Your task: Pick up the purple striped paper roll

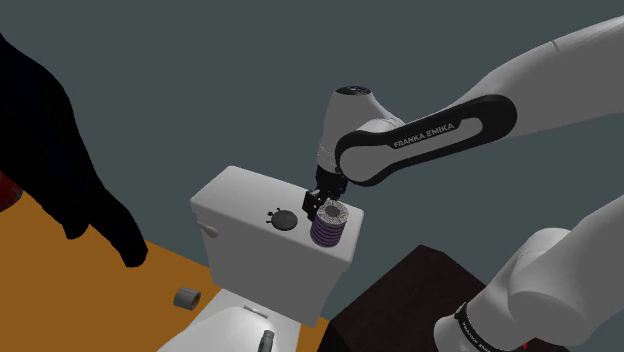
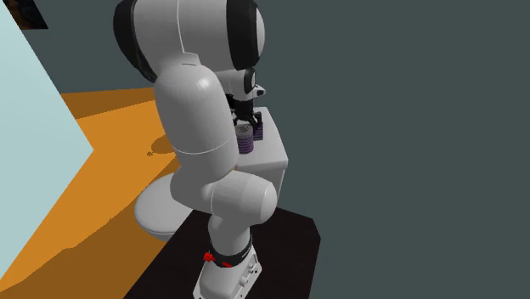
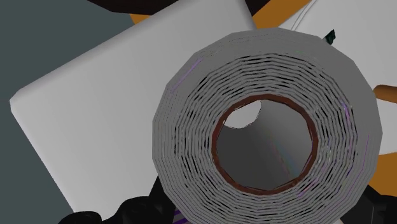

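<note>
Arm (image 1: 430, 135) reaches down, gripper (image 1: 322, 207) at purple striped roll (image 1: 329, 228) on white tank (image 1: 240, 205)

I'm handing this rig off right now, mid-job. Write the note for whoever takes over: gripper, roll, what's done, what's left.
Gripper: low over the top of the purple striped roll, centred on it in the wrist view. Whether it has closed on the roll cannot be told.
Roll: upright, apparently resting on the white toilet tank lid, at the corner toward the stand, beside the black flush button.
Done: the gripper is positioned at the roll.
Left: confirm the grip, then lift the roll clear of the lid.
</note>
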